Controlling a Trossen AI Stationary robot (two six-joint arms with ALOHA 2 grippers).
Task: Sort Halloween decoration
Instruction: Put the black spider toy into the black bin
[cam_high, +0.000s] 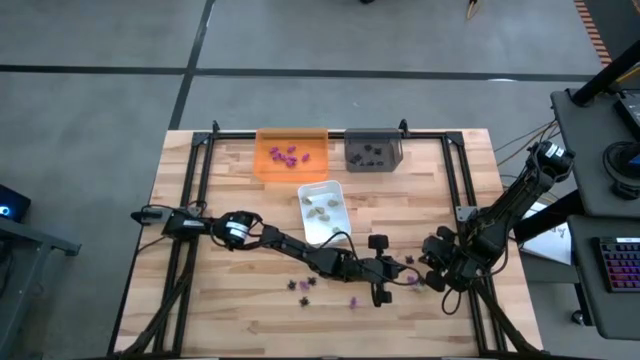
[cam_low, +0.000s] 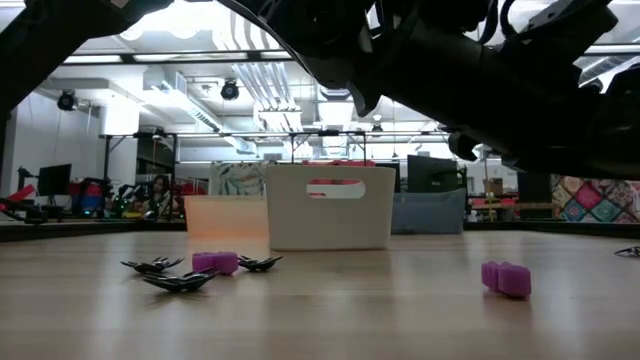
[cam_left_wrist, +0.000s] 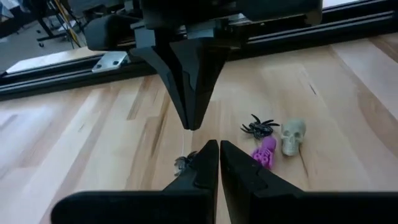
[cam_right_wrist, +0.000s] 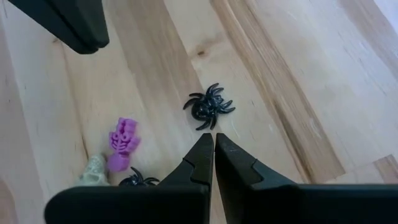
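**Two closed grippers meet over the last loose Halloween toys**

Both dark arms reach to the near right part of the pale wooden slatted surface, where small plastic Halloween decorations lie unsorted. The left gripper has its fingers pressed together with nothing between them; a tiny black piece shows just beside its tips, too hidden to identify. The right gripper is likewise closed and empty, and points at a black plastic spider lying flat just ahead of its fingertips, apart from them.

That spider appears to be the nearest target, and the right arm looks the better placed for it; the fingers would have to open first. To one side sit a purple toy skeleton, a pale beige toy skull and a second black spider, clustered close together.

At the far edge of the surface stand a translucent orange tray holding purple pieces, a grey tray holding black ones, and nearer, a white tray with beige ones. More purple and black pieces lie scattered toward the near edge, so sorting seems partly done.
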